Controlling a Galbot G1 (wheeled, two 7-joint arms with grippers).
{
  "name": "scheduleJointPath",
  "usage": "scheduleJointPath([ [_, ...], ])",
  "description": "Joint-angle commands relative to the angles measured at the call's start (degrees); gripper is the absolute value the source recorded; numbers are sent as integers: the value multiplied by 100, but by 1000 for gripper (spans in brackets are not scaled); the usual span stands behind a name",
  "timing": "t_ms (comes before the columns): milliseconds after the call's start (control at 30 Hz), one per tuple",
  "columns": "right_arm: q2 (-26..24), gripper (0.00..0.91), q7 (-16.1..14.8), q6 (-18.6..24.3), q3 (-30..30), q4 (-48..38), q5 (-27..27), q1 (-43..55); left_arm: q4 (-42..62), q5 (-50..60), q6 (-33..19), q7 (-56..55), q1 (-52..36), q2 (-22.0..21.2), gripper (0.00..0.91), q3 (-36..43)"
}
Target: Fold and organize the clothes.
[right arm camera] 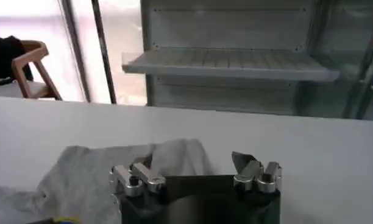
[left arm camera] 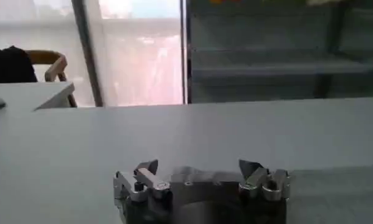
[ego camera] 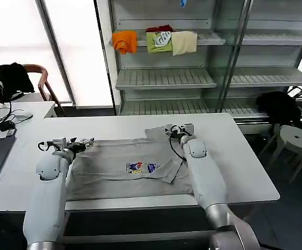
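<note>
- A light grey short-sleeved shirt with a small multicoloured chest print (ego camera: 125, 169) lies spread flat on the white rectangular table (ego camera: 244, 156), near the front edge between the two arms.
- The left gripper (ego camera: 67, 143) sits low at the shirt's left edge, by the sleeve; its fingers (left arm camera: 147, 170) stand apart with nothing between them.
- The right gripper (ego camera: 179, 129) rests at the shirt's far right corner, just past a rumpled fold of cloth (right arm camera: 131, 161); its fingers are spread wide and empty.
</note>
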Motion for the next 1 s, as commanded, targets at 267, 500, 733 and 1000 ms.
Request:
scheduleJointPath([
  [267,281,574,-48,-59,-14,-185,-168,68,769,263,-117,29,-339,18,867,40],
  [500,281,0,-132,-158,-33,151,-385,-114,647,234,-101,99,-238,4,10,34],
  [733,281,0,-151,-95,-51,682,-286,-307,387,101,-71,130,-101,24,10,14],
  [1000,281,0,-45,113,-9,1298,-208,-602,-68,-305,-114,20,58,-4,0,-28],
])
